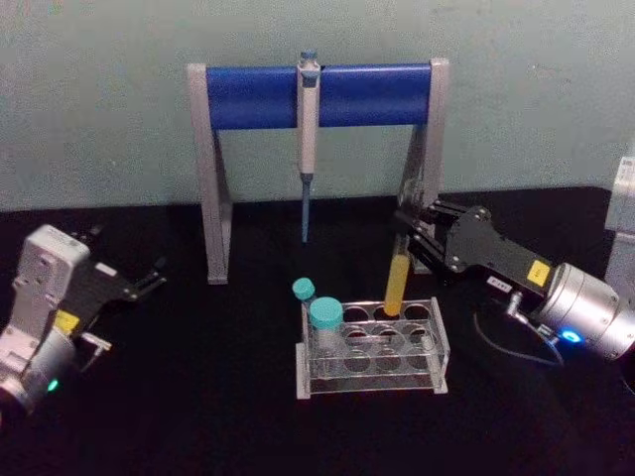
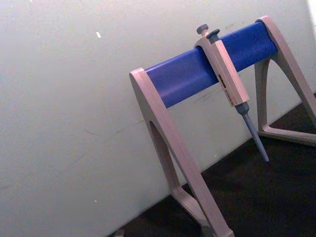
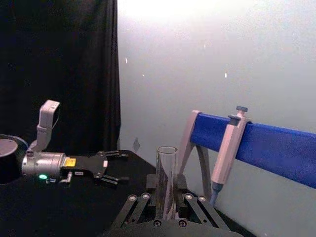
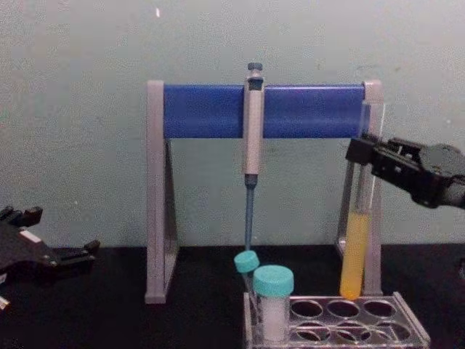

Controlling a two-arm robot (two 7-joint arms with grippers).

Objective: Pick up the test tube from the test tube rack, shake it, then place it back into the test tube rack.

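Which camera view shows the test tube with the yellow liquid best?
The chest view: the test tube stands side-on, full length, its liquid level plain, the right gripper holding its upper part. The head view foreshortens it from above; the right wrist view shows its clear open top between the fingers.

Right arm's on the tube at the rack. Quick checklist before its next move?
1. Grip: right gripper shut on the test tube near its top: ok.
2. Tube upright in the chest view: ok.
3. Tube bottom clear of the test tube rack hole: cannot tell; it sits at rim level.
4. Liquid well below the open mouth: ok.
5. Gap to the pipette stand leg behind: cannot tell.
6. Left gripper open, parked far left: ok.
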